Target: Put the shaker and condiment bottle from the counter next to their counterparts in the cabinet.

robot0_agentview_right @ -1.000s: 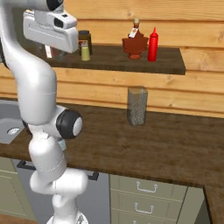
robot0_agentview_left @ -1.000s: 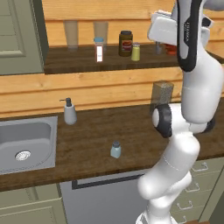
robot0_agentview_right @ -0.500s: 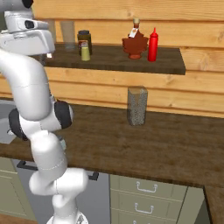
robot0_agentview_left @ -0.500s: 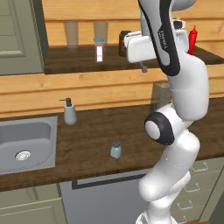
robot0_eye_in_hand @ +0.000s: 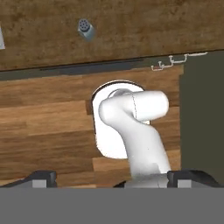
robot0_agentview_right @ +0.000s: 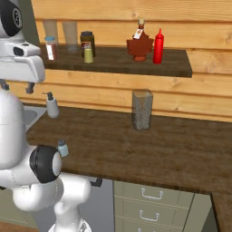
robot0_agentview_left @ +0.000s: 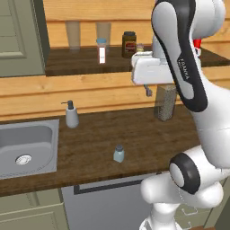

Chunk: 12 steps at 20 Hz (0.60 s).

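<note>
The shaker [robot0_agentview_left: 119, 154] [robot0_agentview_right: 62, 147] [robot0_eye_in_hand: 86, 29] stands alone near the front edge of the counter [robot0_agentview_left: 99, 132] [robot0_agentview_right: 181, 154]. My gripper [robot0_agentview_left: 148, 91] [robot0_agentview_right: 17, 86] [robot0_eye_in_hand: 114, 178] hangs high above my own base at shelf height, pointing down, open, with nothing between its fingers. The condiment bottle [robot0_agentview_right: 157, 46] [robot0_agentview_left: 196, 43] stands on the cabinet shelf [robot0_agentview_right: 136, 66] [robot0_agentview_left: 76, 67], right beside the squat brown sauce bottle [robot0_agentview_right: 139, 45]. An olive-yellow shaker [robot0_agentview_right: 88, 53] [robot0_agentview_left: 140, 47] stands further left on the shelf, partly hidden by my hand in the left base view.
A dark jar [robot0_agentview_left: 129, 43] [robot0_agentview_right: 87, 40], a small blue-capped bottle [robot0_agentview_left: 102, 49] and two glasses share the shelf. A soap dispenser [robot0_agentview_left: 71, 115] [robot0_agentview_right: 52, 106] stands by the steel sink [robot0_agentview_left: 27, 143]. A grey speckled canister [robot0_agentview_left: 165, 102] [robot0_agentview_right: 142, 109] stands at the counter's back.
The arm has swung left, away from the right end of the shelf, and the hand has turned down over my own base. The gripper stays open. The bottles and shakers have not moved.
</note>
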### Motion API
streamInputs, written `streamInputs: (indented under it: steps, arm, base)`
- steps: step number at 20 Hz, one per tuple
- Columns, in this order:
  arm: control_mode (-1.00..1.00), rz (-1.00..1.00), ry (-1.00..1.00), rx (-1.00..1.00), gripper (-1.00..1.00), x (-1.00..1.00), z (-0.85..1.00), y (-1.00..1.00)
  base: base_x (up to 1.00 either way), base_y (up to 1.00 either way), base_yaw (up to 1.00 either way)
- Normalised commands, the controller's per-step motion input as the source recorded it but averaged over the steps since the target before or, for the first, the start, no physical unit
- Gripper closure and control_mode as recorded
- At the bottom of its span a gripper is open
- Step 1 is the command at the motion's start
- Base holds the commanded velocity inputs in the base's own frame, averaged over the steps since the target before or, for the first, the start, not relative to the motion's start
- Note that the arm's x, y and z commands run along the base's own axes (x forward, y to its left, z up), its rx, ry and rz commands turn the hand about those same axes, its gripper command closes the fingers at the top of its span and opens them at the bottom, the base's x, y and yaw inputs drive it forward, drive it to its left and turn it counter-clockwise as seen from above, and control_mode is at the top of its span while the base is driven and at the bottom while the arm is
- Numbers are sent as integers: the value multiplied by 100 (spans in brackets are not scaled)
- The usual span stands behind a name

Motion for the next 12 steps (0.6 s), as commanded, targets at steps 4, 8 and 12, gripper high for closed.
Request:
streamInputs:
  steps: [4, 8, 12]
  arm:
    - [-100, -16, -39, 23, -100, 19, 0, 0]
    - [-100, -1, -7, 22, -100, -16, -4, 0]
    - [-100, 0, -1, 7, -100, -65, -70, 3]
  base:
    - [0, 0, 0]
    - [0, 0, 0]
    - [0, 0, 0]
